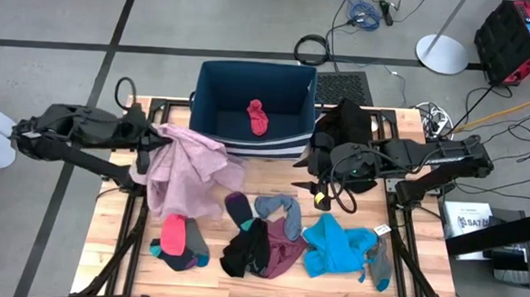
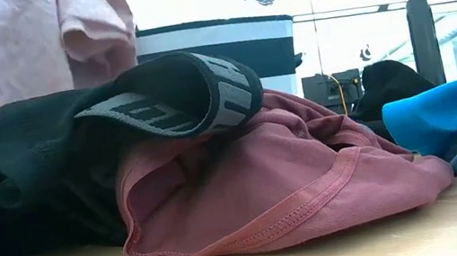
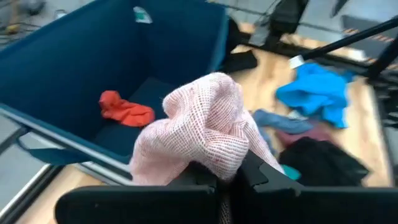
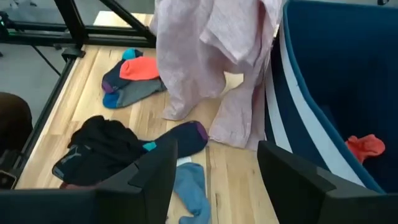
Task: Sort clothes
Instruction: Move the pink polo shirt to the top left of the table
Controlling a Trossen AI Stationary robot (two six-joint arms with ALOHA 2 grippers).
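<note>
Here the dark blue bin (image 1: 215,99) holds a single red sock (image 1: 257,117). The left claw (image 1: 144,133) is clamped on the pale pink garment (image 1: 187,170), lifted beside the bin's corner. The right claw (image 1: 315,189) hangs spread and empty over the tabletop (image 1: 115,241), above the remaining clothes (image 1: 283,240).

Left arm: extended inward across the table's left side, left gripper (image 3: 227,180) clamped closed. Right arm: folded at right, right gripper (image 4: 217,171) spread apart, nothing held.
</note>
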